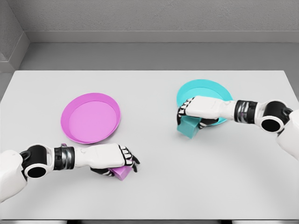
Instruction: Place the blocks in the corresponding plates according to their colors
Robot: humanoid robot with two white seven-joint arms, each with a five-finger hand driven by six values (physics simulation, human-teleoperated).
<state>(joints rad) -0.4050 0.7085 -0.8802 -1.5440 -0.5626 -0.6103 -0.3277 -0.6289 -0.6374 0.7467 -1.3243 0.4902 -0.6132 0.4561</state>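
Note:
A magenta plate (pixel 90 117) lies left of centre on the white table, and a teal plate (pixel 205 91) lies right of centre. A magenta block (pixel 122 172) rests on the table in front of the magenta plate; my left hand (pixel 125 161) covers it with fingers curled around it. A teal block (pixel 188 127) sits just in front of the teal plate's near rim. My right hand (pixel 186 112) reaches over that plate and closes its fingers on the block's top.
The white table (pixel 149 196) ends at a grey floor and wall behind. Its front edge runs along the bottom of the view.

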